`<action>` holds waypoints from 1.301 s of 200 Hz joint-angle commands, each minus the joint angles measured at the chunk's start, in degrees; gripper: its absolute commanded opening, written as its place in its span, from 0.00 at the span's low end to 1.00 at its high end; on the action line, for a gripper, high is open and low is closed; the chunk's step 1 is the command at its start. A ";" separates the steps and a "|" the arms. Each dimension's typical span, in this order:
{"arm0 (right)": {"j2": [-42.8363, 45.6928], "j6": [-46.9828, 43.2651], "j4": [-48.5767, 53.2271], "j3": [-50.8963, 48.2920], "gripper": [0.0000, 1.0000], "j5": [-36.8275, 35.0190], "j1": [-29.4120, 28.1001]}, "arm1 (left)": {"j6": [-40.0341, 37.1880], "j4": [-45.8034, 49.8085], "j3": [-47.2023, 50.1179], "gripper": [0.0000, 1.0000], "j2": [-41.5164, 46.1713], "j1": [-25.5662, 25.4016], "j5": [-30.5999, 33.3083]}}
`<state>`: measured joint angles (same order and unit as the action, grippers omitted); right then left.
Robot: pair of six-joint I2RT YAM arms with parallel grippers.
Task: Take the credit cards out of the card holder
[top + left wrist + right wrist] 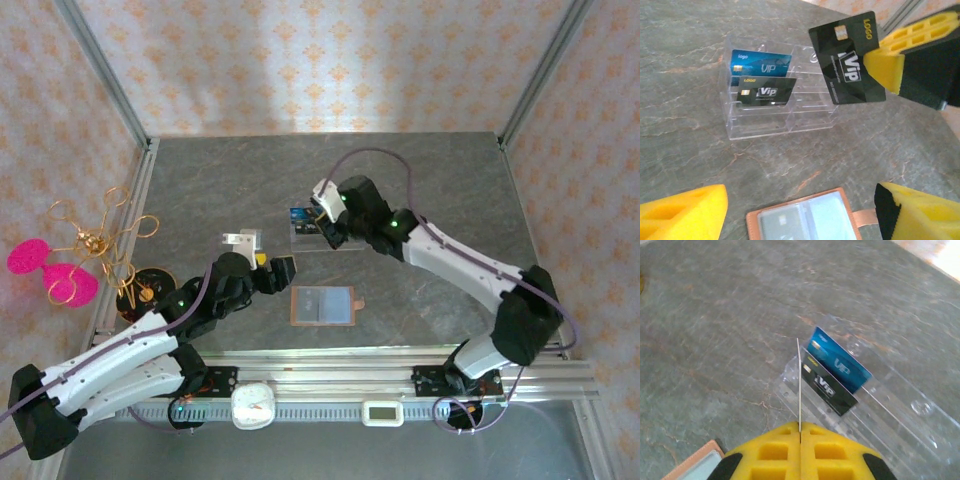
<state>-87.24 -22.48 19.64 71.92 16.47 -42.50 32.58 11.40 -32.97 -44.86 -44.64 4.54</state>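
One card [850, 57] is pinched in the right pincer [800, 432], rack [890, 405] just ahead and below; lower it in square, then release gently. Left pincer [801, 197] spread over the wallet [790, 222].

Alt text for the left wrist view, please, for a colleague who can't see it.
The right end effector pinches a black VIP card by a clear rack holding a blue card and a second black card. The open card holder lies at the bottom edge.
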 commanded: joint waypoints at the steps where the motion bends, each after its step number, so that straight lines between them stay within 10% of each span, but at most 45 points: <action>1: -4.95 -13.52 9.63 9.02 0.00 8.53 0.91 | -2.70 2.76 -1.65 0.84 0.22 0.73 0.22; 23: -10.61 -20.55 16.31 17.03 0.00 9.50 1.23 | -4.54 2.57 -1.92 0.99 0.47 0.88 0.21; 115: -31.02 -35.26 31.44 38.94 0.00 3.18 3.47 | -9.93 0.15 -1.15 0.99 3.46 1.42 5.52; 260: -35.54 -41.10 34.81 41.21 0.00 1.29 4.09 | -11.54 0.23 -0.72 0.99 1.71 3.32 5.22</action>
<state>-122.17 -61.60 52.16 113.58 19.27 -38.89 22.35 12.53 -33.61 -42.92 -41.91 9.45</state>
